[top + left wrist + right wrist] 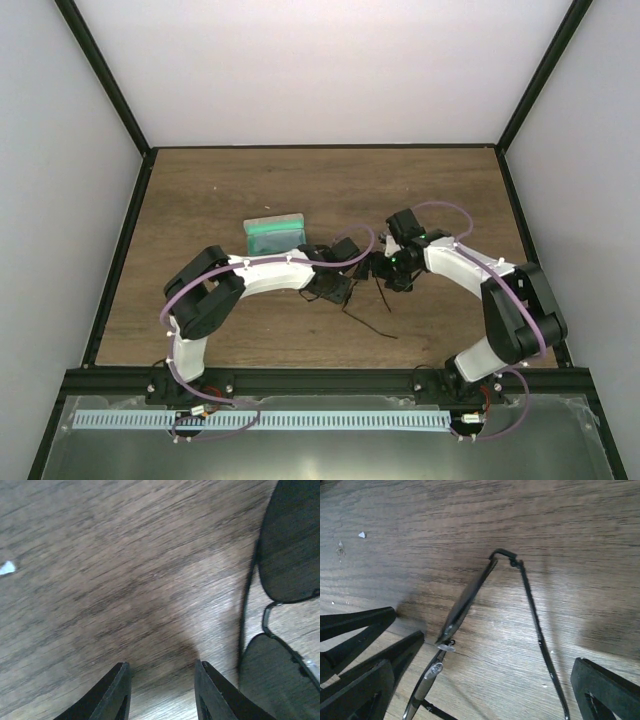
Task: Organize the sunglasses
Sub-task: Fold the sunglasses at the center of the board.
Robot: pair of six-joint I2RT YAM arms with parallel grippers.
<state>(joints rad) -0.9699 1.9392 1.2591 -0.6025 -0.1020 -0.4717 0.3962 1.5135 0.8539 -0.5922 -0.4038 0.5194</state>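
Got the sunglasses [467,597] down on the wood surface [200,200], approx mid-surface, right btwn the tips of the two arms. From the right wrist cam, catching the front nearly edge-on: dark lens tilted, thin black rim, one slender temple swung out from the hinge and running toward the bottom of the view, i.e. not folded. From the left wrist cam, picking up both dark lenses and the bridge along the right edge of the view, lying on bare wood. Moving outward: left pincer [161,667] low over the surface, parted a moderate amt, only wood grain btwn the tips, gripping nothing. Sitting just beside the frame, near-side tip close to the lower lens rim; touching or not, can't tell. Right pincer [480,680] spread wide, holding nothing, straddling the open temple w/ one finger far left and one far right of the view. Noting more black finger shapes at the left of that view, poss. the other arm's, can't say for sure. Further back and to the left, spotting a translucent case [275,232] w/ green inside, well apart from the frame. Also a tiny white speck [7,568] on the wood.
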